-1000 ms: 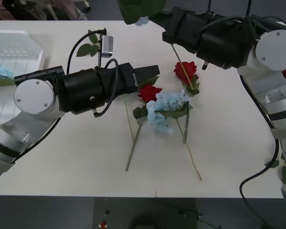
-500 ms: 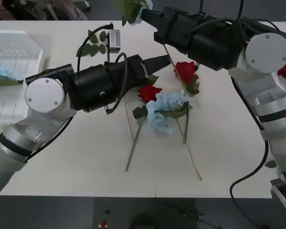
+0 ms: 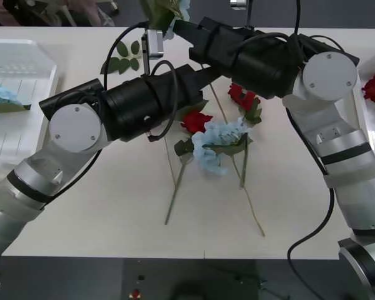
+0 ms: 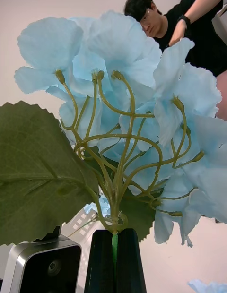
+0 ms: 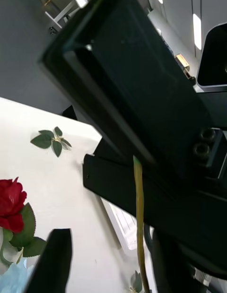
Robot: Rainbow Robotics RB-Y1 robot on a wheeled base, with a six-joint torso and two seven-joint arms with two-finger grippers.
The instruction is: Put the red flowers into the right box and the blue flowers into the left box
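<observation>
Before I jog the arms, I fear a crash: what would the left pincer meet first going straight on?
Likely the right arm crossing just ahead of the left pincer, with the blue flower's stem between its fingers; depth is unclear.

You are looking past the left gripper (image 5: 106,269), whose two black fingers are standing apart at the lower edge, one finger (image 5: 49,262) plainly showing at the corner. A thin yellow-green stem (image 5: 138,217) is running up between them, its upper part coming out of the black gripper of the right arm (image 5: 137,85), which is crossing close in front. Whether the fingers are touching the stem, you cannot tell. Beyond, on the white table (image 5: 61,189), a red flower (image 5: 10,204) with dark green leaves is lying beside a bit of pale blue flower (image 5: 12,281). A loose green leaf sprig (image 5: 51,139) is lying well apart from them.
</observation>
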